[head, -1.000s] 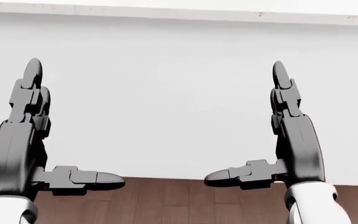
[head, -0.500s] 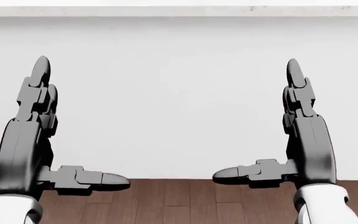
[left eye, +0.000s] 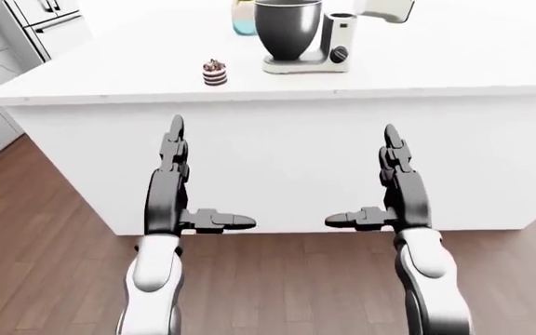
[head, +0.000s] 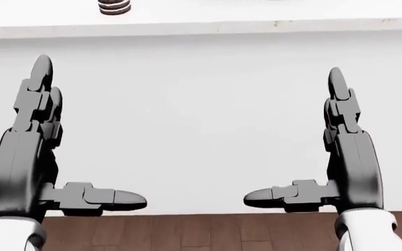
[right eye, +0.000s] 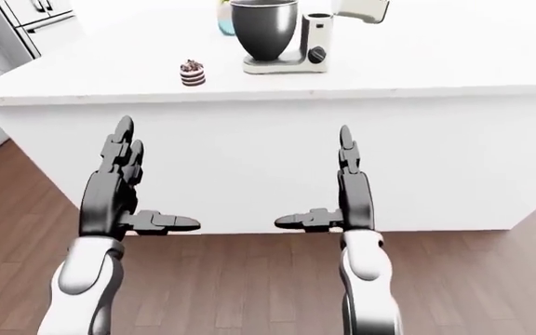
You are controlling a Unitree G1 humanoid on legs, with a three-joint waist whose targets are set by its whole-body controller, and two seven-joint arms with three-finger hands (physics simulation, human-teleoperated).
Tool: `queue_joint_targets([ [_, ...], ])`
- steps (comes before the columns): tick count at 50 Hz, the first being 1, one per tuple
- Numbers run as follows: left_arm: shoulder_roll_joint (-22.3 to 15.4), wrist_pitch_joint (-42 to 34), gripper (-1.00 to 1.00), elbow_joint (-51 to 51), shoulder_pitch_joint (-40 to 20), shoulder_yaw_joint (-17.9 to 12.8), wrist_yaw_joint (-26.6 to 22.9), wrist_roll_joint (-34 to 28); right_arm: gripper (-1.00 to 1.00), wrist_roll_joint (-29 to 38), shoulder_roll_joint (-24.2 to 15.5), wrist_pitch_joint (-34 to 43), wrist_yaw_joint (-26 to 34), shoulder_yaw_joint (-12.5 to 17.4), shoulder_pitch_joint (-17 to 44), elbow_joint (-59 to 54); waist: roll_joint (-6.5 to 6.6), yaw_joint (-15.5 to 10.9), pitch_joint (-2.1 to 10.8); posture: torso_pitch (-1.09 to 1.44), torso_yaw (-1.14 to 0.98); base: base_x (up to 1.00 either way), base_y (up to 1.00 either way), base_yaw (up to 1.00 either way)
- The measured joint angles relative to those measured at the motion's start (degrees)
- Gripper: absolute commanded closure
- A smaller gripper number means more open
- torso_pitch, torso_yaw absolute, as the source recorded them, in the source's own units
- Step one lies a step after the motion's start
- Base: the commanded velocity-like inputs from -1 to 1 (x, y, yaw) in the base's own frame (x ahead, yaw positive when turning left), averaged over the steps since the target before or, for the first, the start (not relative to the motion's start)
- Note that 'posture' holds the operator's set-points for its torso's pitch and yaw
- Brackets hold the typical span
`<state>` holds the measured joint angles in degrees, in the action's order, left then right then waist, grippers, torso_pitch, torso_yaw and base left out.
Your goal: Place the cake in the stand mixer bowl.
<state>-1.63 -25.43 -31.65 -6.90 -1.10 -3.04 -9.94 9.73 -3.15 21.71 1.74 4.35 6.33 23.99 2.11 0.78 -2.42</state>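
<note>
- Your eye views show the whole scene: cake on the white island counter, left of the stand mixer and its dark bowl; the head view shows only the cake's base at its top edge
- Cake stands upright, layers stacked vertically
- Your left hand and right hand hang below the counter edge, fingers straight up, thumbs pointing inward, spread wide, holding nothing

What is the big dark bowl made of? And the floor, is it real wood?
The mixer bowl looks like dark, polished metal: its sides carry soft, light reflections. The floor looks like brown wooden planks, with seams and faint grain showing, though in a simulator's render it may be only a wood pattern.
</note>
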Motion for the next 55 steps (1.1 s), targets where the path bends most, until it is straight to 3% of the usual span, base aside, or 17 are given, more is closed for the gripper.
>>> queue_joint_targets([
  [2, -0.2, 0.3, -1.0, -0.1, 0.0, -0.1, 0.2, -0.1, -1.0, -0.1, 0.2, -0.4, 0.0, -0.2, 0.4, -0.3, 1.74, -0.2, 0.45, 0.0, 0.0, 0.29, 0.0, 0.0],
  [3, -0.4, 0.3, -1.0, 0.2, 0.2, -0.4, 0.3, -0.1, -1.0, -0.2, 0.5, -0.4, 0.1, -0.7, 0.2, -0.7, 1.06, -0.7, 0.09, 0.0, 0.0, 0.3, 0.0, 0.0],
  [6, -0.3, -0.6, -1.0, 1.2, 1.1, -1.0, 0.6, -0.4, -1.0, -0.6, 0.7, 0.0, 0.7, -1.7, -0.5, -1.2, 1.27, -1.6, -0.23, 0.0, 0.0, 0.3, 0.0, 0.0],
  [11, -0.3, -0.4, -1.0, 0.2, 0.7, -0.6, 0.5, -0.4, -1.0, -0.5, 0.4, -0.3, 0.4, -0.9, -0.2, -0.2, -1.55, -2.1, 0.14, 0.0, 0.0, 0.3, 0.0, 0.0],
  [15, -0.2, 0.2, -1.0, -0.2, 0.2, -0.5, 0.5, -0.4, -1.0, -0.4, 0.3, -0.9, 0.3, -0.9, 0.2, 0.5, -5.12, -2.2, 0.83, 0.0, 0.0, 0.29, 0.0, 0.0],
  [17, 0.2, -0.2, -1.0, 0.5, 0.5, 0.4, 0.3, -0.2, -1.0, -0.4, 0.1, -0.8, 0.2, -0.3, -0.3, -0.1, -4.45, -1.4, 0.08, 0.0, 0.0, 0.29, 0.0, 0.0],
  [19, 0.3, -0.8, -1.0, 0.6, 0.9, 1.0, 0.0, -0.1, -1.0, -0.3, 0.1, -0.1, 0.0, 0.2, -1.1, -0.4, -5.02, -0.8, -0.18, 0.0, 0.0, 0.28, 0.0, 0.0],
  [24, 0.4, -1.8, -1.0, -1.2, 0.1, 1.3, 0.2, -0.7, -1.0, -0.4, 0.1, -0.3, 0.0, 0.2, -1.0, 0.9, -2.35, -0.3, -0.22, 0.0, 0.0, 0.28, 0.0, 0.0],
  [28, 0.5, -1.8, -1.0, -2.7, -0.5, 1.8, 0.1, -1.1, -1.0, -0.5, 0.0, -1.0, -0.1, 0.5, -1.0, 1.5, 1.45, 0.2, 0.32, 0.0, 0.0, 0.28, 0.0, 0.0],
  [32, 0.3, -3.2, -1.0, -2.6, 0.5, 0.8, 0.3, -1.6, -1.0, -0.9, 0.5, -0.6, 0.4, -0.9, -1.4, 0.2, 1.45, -1.4, -0.01, 0.0, 0.0, 0.29, 0.0, 0.0],
  [38, 0.5, -5.3, -1.0, -6.5, -0.5, 2.0, 0.1, -2.4, -1.0, -0.9, 0.2, -0.1, 0.5, 0.2, -1.3, 2.8, -1.71, -2.1, 0.43, 0.0, 0.0, 0.28, 0.0, 0.0],
  [42, 0.6, -5.8, -1.0, -8.1, -1.1, 2.2, -0.1, -2.7, -1.0, -0.9, 0.1, -0.3, 0.5, 0.2, -1.2, 4.3, -5.53, -2.2, 0.94, 0.0, 0.0, 0.28, 0.0, 0.0],
  [43, 1.0, -6.0, -1.0, -8.1, -0.9, 2.6, -0.2, -2.8, -1.0, -0.9, -0.2, -0.4, 0.5, 0.5, -1.2, 4.0, -4.78, -1.7, 0.51, 0.0, 0.0, 0.28, 0.0, 0.0],
  [46, 1.1, -6.7, -1.0, -7.2, -0.3, 3.6, -0.7, -2.5, -1.0, -0.8, -0.2, 0.2, 0.3, 1.5, -2.1, 2.5, -5.38, -0.7, 0.08, 0.0, 0.0, 0.28, 0.0, 0.0],
  [48, 1.1, -6.9, -1.0, -7.2, -0.2, 3.4, -0.8, -2.5, -1.0, -0.8, -0.2, 0.5, 0.2, 1.6, -2.0, 2.4, -4.76, -0.5, 0.29, 0.0, 0.0, 0.28, 0.0, 0.0],
  [53, 1.0, -6.5, -1.0, -8.6, -0.5, 3.0, -0.5, -2.7, -1.0, -0.8, -0.1, -0.1, 0.2, 1.0, -1.9, 3.8, -1.01, 0.0, -0.13, 0.0, 0.0, 0.28, 0.0, 0.0],
  [55, 1.0, -6.3, -1.0, -8.9, -0.6, 3.1, -0.5, -2.7, -1.0, -0.8, -0.1, -0.3, 0.2, 1.0, -1.7, 4.0, 1.16, 0.2, 0.32, 0.0, 0.0, 0.27, 0.0, 0.0],
])
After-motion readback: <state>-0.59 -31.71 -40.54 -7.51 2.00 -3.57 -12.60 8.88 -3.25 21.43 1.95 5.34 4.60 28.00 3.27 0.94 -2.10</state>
